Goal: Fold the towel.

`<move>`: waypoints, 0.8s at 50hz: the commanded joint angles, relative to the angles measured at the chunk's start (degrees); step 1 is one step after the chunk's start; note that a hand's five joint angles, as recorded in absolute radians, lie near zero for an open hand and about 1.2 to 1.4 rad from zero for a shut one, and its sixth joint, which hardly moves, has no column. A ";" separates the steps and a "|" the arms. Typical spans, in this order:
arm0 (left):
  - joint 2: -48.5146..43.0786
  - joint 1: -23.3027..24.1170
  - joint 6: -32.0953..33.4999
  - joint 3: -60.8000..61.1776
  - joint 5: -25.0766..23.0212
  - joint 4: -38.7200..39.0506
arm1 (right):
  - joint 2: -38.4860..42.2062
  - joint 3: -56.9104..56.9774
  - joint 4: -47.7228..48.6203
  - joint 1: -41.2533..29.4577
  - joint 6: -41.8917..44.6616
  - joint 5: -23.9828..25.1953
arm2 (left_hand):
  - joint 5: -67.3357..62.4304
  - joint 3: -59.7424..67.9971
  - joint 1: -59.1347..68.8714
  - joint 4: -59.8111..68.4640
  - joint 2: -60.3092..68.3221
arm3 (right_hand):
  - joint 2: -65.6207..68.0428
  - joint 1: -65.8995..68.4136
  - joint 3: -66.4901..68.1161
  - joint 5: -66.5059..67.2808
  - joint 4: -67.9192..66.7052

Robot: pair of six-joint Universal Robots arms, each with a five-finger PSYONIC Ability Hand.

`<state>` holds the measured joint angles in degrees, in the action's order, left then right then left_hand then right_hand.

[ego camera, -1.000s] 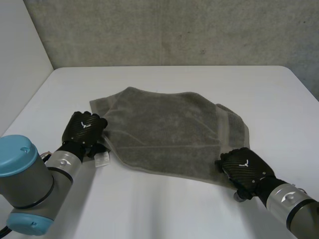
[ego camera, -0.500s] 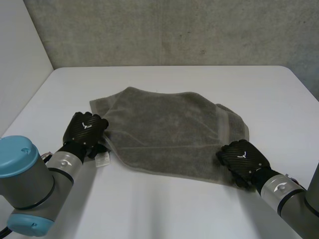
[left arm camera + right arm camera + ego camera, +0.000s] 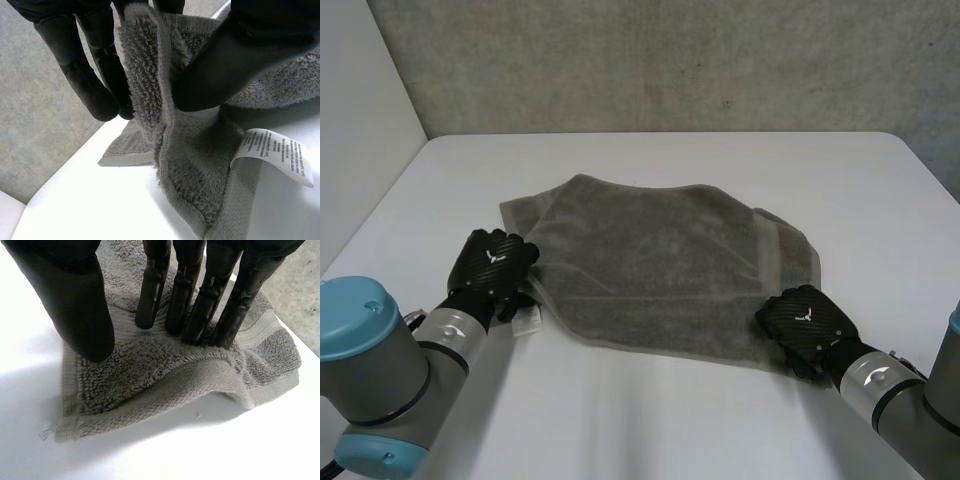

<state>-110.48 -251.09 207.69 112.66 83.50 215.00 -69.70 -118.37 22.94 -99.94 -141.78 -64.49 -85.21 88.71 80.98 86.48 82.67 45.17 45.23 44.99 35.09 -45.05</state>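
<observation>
Grey-brown towel (image 3: 660,265) is seen, looped pile, plain woven band along the edges. Its label (image 3: 277,152) is printed dark on white. The surface (image 3: 650,420) is plain white. The left robot hand (image 3: 492,265) and right robot hand (image 3: 807,320) are patterned in black weave, each marked with a small white logo. The wall (image 3: 670,60) is mottled grey.

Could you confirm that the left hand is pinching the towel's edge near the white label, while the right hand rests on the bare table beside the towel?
Not quite. The right hand is on the towel, its fingertips pressing a corner, as the right wrist view shows. The left hand does pinch the edge near the white label.
</observation>
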 commanded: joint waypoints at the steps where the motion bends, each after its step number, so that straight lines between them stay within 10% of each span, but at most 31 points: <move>1: 0.00 0.07 0.00 0.02 0.00 -0.02 | 0.01 0.25 0.00 0.10 -0.07 -0.02 | 15.21 -8.71 -0.98 -6.48 -2.67 | 11.50 11.45 11.68 11.59 -11.62; 6: 0.44 -0.02 0.00 0.19 0.00 -0.02 | 0.09 0.33 0.00 0.01 -0.07 -0.02 | 15.21 -8.71 -0.98 -6.48 -2.67 | 34.77 34.72 34.95 34.86 -34.89; 23: 3.34 0.33 -0.18 0.98 0.18 -0.72 | -3.51 1.04 -1.93 0.71 -0.86 -0.37 | 15.21 -8.71 -0.98 -6.48 -2.67 | 34.83 34.77 35.01 34.91 -34.95; 40: 24.41 0.95 -11.24 1.60 0.00 -15.11 | -27.05 12.10 -34.34 4.49 -4.38 3.23 | 15.21 -8.71 -0.98 -6.48 -2.67 | 34.83 34.77 35.01 34.91 -34.95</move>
<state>-93.02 -249.81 202.44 114.34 83.72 207.27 -90.46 -110.39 -2.86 -96.61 -144.62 -63.06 -85.20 88.71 80.98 86.48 82.67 75.97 75.95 76.64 66.87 -76.33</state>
